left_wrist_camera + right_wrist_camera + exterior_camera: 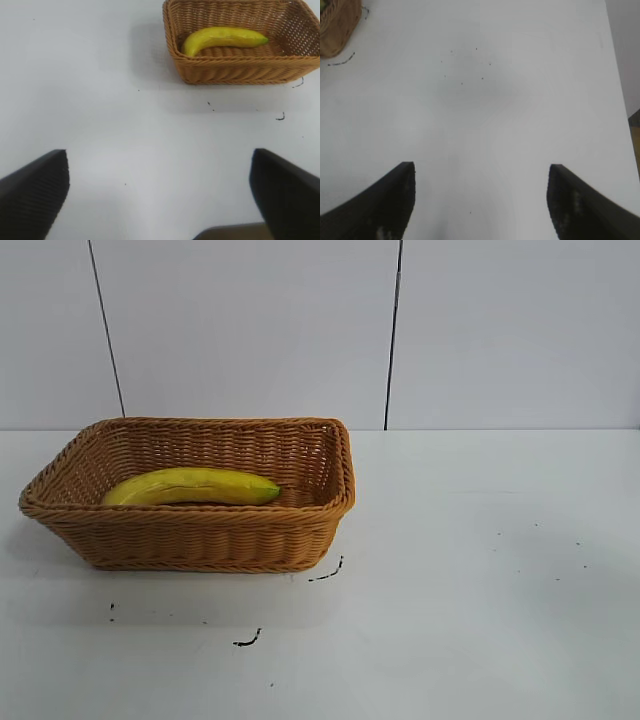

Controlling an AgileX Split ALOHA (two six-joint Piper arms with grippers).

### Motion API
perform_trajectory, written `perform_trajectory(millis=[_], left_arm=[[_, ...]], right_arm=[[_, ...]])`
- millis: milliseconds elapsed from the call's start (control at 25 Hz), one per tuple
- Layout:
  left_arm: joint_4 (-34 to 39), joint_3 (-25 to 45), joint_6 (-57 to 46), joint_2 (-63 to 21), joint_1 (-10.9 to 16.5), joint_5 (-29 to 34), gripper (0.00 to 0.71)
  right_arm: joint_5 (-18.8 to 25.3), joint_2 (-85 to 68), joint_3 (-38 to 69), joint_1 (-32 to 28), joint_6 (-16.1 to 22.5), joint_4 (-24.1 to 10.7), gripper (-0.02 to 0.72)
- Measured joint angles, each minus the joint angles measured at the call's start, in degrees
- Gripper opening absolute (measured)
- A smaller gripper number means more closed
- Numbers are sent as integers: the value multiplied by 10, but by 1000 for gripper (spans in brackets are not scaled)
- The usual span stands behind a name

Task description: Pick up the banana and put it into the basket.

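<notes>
Basket [190,540] around banana [190,486].

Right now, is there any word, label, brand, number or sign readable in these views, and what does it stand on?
None can be read.
The banana bears no sticker or print.
The basket shows only plain weave, no tag.
The table has a few small dark squiggles and specks near the basket; these are marks, not letters.
The left gripper and right gripper, both open over bare table, carry no lettering.
</notes>
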Motion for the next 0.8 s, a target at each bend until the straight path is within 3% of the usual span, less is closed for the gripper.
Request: perform_trajectory(millis=[200,800], left_arm=[[0,0,0,0,0,0,695],[0,0,0,0,0,0,695]], right_arm=[[1,-79,0,0,11,-5,531],[0,-82,0,0,23,-13,531]])
